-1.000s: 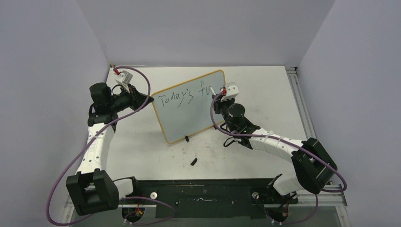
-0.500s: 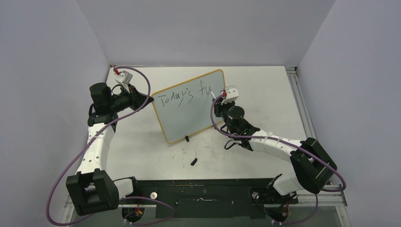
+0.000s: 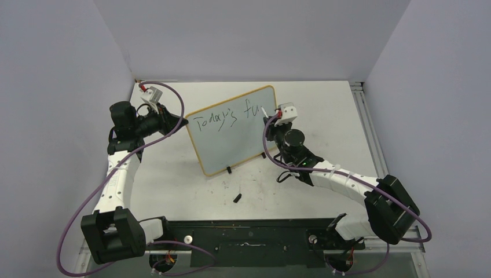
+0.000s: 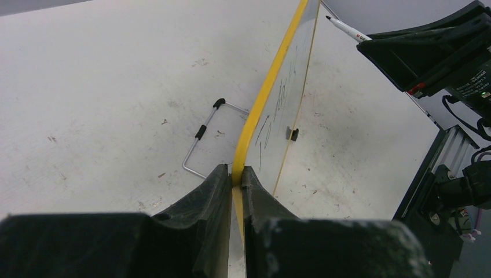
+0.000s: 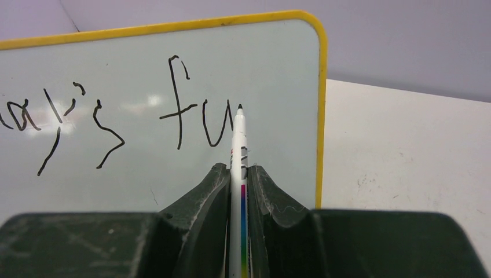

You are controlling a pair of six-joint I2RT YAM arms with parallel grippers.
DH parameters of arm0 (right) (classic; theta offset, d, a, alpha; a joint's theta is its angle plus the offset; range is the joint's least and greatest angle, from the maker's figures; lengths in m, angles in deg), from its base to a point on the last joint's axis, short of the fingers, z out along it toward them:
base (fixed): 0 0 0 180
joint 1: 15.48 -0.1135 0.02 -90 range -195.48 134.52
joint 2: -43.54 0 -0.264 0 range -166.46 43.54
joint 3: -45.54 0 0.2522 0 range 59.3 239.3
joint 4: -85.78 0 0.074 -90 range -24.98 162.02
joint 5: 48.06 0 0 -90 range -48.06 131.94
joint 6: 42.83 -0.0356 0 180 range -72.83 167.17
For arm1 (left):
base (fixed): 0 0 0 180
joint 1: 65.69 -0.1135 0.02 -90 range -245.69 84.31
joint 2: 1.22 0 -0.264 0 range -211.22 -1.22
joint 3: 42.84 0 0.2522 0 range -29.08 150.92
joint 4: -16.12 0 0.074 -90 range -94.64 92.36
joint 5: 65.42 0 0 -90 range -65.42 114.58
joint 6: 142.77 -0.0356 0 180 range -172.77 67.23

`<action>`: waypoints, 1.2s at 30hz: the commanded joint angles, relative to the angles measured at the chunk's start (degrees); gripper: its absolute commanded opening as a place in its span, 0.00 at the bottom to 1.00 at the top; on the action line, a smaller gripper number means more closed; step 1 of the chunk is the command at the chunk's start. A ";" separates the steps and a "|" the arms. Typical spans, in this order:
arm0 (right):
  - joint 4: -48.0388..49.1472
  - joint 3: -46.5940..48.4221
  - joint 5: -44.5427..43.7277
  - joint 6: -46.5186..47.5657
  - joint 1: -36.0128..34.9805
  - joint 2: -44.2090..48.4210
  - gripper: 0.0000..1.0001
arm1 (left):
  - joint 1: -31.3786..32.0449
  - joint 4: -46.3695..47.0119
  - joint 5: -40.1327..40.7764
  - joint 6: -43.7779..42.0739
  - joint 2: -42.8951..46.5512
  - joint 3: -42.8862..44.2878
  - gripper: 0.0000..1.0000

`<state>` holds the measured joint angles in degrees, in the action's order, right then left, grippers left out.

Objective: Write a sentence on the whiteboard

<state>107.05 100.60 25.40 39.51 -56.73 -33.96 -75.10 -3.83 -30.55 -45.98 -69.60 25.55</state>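
Observation:
The whiteboard [image 3: 231, 147] stands tilted on the table, yellow frame around a pale face. The sentence [image 3: 223, 119] reads "Today's fu" along its top. My left gripper [image 3: 184, 123] is shut on the board's left edge; in the left wrist view the gripper [image 4: 237, 171] pinches the yellow frame [image 4: 272, 81]. My right gripper [image 3: 271, 120] is shut on a white marker pen [image 5: 238, 136]. In the right wrist view the gripper [image 5: 238, 168] holds the pen tip just right of the "u" [image 5: 217, 124] on the whiteboard [image 5: 145, 63]. I cannot tell if the tip touches.
A small black pen cap [image 3: 237, 197] lies on the table in front of the board. The board's wire stand [image 4: 202, 136] rests behind it. An aluminium rail [image 3: 367, 121] runs along the table's right edge. Walls close in the left, back and right.
My right gripper has shifted slightly to the right with the pen. The lettering still ends at "fu". The left arm and the board have not moved.

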 commanded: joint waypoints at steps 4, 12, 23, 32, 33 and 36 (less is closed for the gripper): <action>2.29 5.46 -0.36 3.09 1.03 -1.14 0.05 | -0.41 0.57 -0.76 -0.63 0.68 0.08 0.00; 3.01 8.50 0.94 3.71 2.14 -4.31 0.05 | -0.47 0.57 -0.84 -0.63 0.58 0.12 0.00; 2.10 6.01 2.05 2.30 2.66 -5.16 0.05 | -0.67 0.69 -1.18 -0.55 0.45 0.16 0.00; 0.77 1.11 2.62 -0.55 2.22 -3.76 0.05 | -0.71 0.85 -1.15 -0.37 0.62 0.11 0.00; 0.55 0.65 2.60 -0.81 2.11 -3.61 0.05 | -0.72 0.84 -1.12 -0.37 0.64 0.00 0.00; 0.26 -0.35 2.26 -1.12 1.81 -3.33 0.05 | -0.65 0.86 -1.12 -0.37 0.75 -0.04 0.00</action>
<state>107.16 101.41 26.84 40.04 -54.52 -39.22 -75.19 -3.83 -30.81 -45.94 -69.60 25.49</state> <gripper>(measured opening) 0.151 0.085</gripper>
